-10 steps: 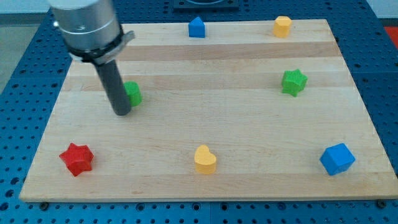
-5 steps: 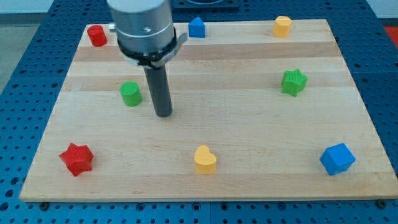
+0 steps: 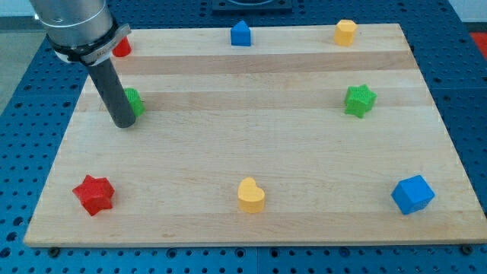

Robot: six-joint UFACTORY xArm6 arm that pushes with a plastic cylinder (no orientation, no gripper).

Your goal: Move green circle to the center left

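Note:
The green circle [image 3: 135, 101] lies on the wooden board [image 3: 251, 137] near its left edge, a little above mid-height. My tip [image 3: 122, 122] rests on the board just left of and below the circle. The rod covers the circle's left part and appears to touch it.
A red block [image 3: 122, 48] sits at the top left, partly behind the arm. A red star [image 3: 93, 194] is at the bottom left, a yellow heart [image 3: 250, 195] at bottom centre, a blue cube [image 3: 412, 194] at bottom right, a green star [image 3: 359, 100] at right, a blue block [image 3: 240, 33] and a yellow block [image 3: 345, 32] at the top.
My tip swung from left of the green circle to its right, then back to its left. The green circle has moved left and slightly up.

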